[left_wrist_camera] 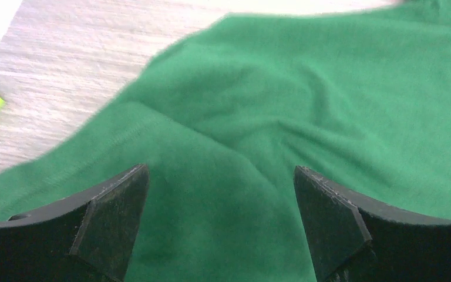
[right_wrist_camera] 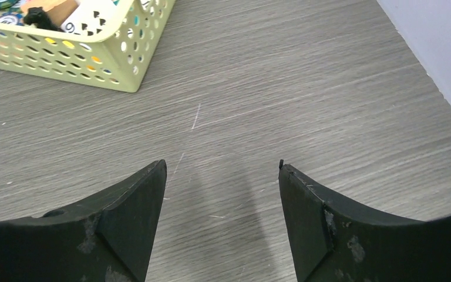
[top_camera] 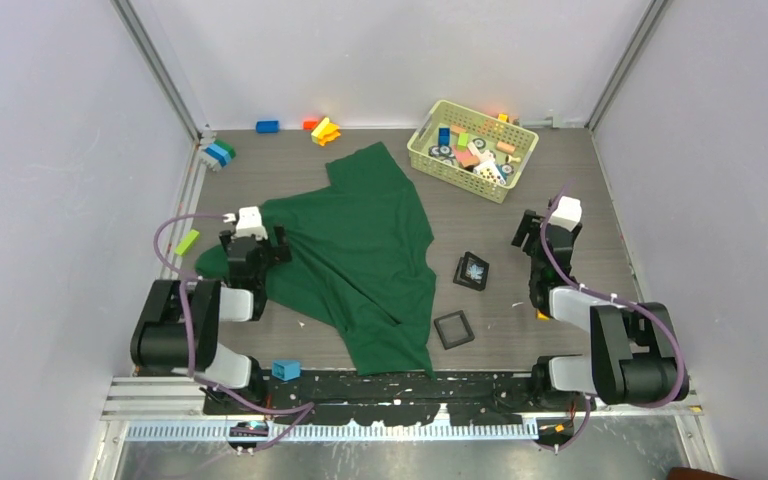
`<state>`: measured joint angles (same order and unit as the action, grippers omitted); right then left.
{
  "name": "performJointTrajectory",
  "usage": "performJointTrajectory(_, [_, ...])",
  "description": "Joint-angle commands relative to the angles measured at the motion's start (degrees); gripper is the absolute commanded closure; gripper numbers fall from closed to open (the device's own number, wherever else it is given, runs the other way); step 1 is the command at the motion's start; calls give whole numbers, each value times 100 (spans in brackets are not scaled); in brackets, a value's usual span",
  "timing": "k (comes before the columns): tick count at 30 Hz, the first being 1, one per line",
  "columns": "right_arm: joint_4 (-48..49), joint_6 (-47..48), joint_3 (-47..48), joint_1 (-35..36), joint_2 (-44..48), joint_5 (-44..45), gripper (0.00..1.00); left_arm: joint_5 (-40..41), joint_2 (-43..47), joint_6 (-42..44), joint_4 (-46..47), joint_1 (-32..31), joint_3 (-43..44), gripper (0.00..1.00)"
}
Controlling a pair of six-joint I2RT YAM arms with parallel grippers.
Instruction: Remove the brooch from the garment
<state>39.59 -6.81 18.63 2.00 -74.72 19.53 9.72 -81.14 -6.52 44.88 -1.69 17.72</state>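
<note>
The brooch (top_camera: 474, 268) sits in a black tray (top_camera: 463, 282) just right of the garment (top_camera: 360, 250), whose left edge lies under the released left fingers (left_wrist_camera: 111, 217), with the right fingers (right_wrist_camera: 129, 217) released over bare counter (right_wrist_camera: 305, 88) farther right.

I'm looking down from high behind the rig; wrist cameras are peering closely at the garment (left_wrist_camera: 329, 106), left, and basket (right_wrist_camera: 64, 59), right.

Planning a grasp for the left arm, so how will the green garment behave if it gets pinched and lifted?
Probably floppy: the garment lies flat with soft folds, so it should drape and trail. Likely light for its size, since the cloth looks thin. It may bunch rather than slide if pushed, as wrinkles show beneath the open left gripper.
</note>
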Motion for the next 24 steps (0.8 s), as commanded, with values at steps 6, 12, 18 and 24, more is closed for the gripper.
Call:
performJointTrajectory(6, [1913,-101,-451,-33,-475,-87,24,-81,-726,160,1198,30,134,2])
performJointTrajectory(12, [1866,-343,42,-111,-1447,387,17,-90,-719,160,1180,29,136,0])
performJointTrajectory(18, [1511,-82,138,-107,-1399,-290,0,-118,-723,176,1174,25,144,0])
performJointTrajectory(24, [1596,-93,120,-121,-1426,-353,0,-863,-744,471,807,20,347,0])
